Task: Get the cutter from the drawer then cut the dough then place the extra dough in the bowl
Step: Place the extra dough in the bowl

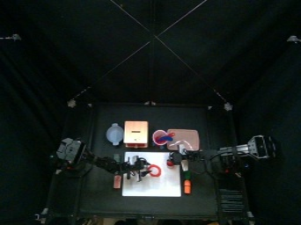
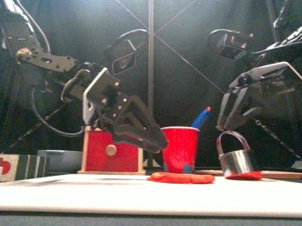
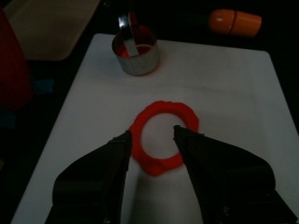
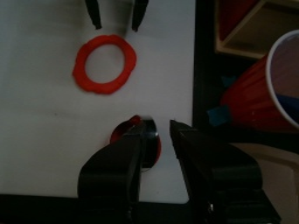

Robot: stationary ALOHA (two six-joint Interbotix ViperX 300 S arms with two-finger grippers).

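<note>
A red dough ring (image 3: 163, 136) lies flat on the white cutting board (image 3: 233, 105). My left gripper (image 3: 155, 140) hangs low over the ring's near edge, open, one jaw on each side of the rim. The metal cutter (image 3: 138, 54) stands on the board's far end with red dough showing inside it; in the front view the cutter (image 2: 236, 157) sits under my right gripper (image 2: 227, 124). My right gripper (image 4: 156, 131) has a narrow gap between its jaws, and a small red dough piece (image 4: 128, 129) lies by one jaw.
The red cup (image 2: 181, 148) with a blue knife stands behind the board, beside the wooden box (image 2: 112, 150) with its red drawer front. The blue-grey bowl (image 1: 113, 134) and the pink tray (image 1: 179, 138) are at the back. An orange toy (image 3: 233, 19) lies off the board.
</note>
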